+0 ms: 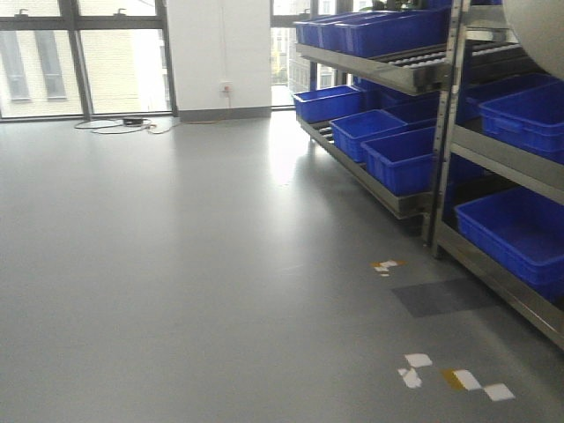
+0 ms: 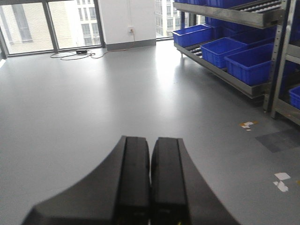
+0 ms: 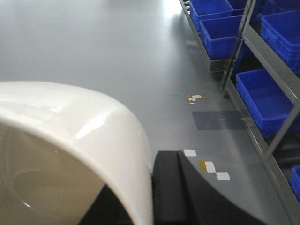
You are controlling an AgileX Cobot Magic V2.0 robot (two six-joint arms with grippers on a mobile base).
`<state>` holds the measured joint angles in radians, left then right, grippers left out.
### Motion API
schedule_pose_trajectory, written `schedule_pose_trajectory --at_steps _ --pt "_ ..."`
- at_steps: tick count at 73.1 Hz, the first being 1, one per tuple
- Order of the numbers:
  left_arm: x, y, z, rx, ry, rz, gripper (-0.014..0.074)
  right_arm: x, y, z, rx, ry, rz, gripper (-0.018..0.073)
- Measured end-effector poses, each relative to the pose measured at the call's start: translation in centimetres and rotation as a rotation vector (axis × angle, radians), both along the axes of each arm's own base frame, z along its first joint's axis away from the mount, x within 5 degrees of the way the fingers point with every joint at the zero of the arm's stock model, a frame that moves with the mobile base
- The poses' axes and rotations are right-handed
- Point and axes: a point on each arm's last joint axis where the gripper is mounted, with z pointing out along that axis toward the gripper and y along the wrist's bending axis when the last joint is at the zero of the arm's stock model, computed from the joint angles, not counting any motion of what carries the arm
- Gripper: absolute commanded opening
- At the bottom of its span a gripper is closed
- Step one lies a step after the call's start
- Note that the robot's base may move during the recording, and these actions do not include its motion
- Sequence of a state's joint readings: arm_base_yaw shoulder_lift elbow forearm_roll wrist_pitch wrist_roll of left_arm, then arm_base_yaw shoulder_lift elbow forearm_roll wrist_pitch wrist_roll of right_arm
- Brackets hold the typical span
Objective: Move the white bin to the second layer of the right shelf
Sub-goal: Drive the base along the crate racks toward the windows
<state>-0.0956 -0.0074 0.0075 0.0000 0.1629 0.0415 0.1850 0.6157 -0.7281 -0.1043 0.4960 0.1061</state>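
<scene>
Grey floor point(image 1: 176, 264) runs back to the windows point(image 1: 53, 62), with steel racks of blue crates point(image 1: 401, 159) down the right side. I judge this to be the carry step. The white bin point(image 3: 70, 140) fills the right wrist view, off the ground, and the right gripper point(image 3: 152, 187) looks to be pinching its wall just under the rim. One black finger point(image 3: 180, 187) shows outside the wall, but the inner one is mostly hidden, so I infer the grip and cannot see it whole. The left gripper point(image 2: 150, 178) is idle, fingers pressed together on nothing. The right shelf second layer point(image 1: 507, 157) I take to be the middle level of the nearer rack, off to my right and cut by the frame edge. I cannot make out its rollers or a free slot among the crates. Next I need to turn the base toward that rack, line the bin up with the level and find a gap. A pale curve in the front view's top corner is probably the bin, but it is too cropped to be sure.
</scene>
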Motion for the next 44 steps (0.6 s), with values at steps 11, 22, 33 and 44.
schedule_pose_trajectory --at_steps 11,22,33,44 --pt "0.00 0.00 0.00 0.000 0.000 0.000 0.0085 0.00 0.00 0.00 0.000 0.000 0.000 0.0055" --pt "0.00 0.00 0.00 0.000 0.000 0.000 0.0085 0.00 0.00 0.00 0.000 0.000 0.000 0.0055" --pt "0.00 0.00 0.00 0.000 0.000 0.000 0.0085 0.00 0.00 0.00 0.000 0.000 0.000 0.0055" --pt "0.00 0.00 0.00 0.000 0.000 0.000 0.0085 0.00 0.00 0.00 0.000 0.000 0.000 0.0055"
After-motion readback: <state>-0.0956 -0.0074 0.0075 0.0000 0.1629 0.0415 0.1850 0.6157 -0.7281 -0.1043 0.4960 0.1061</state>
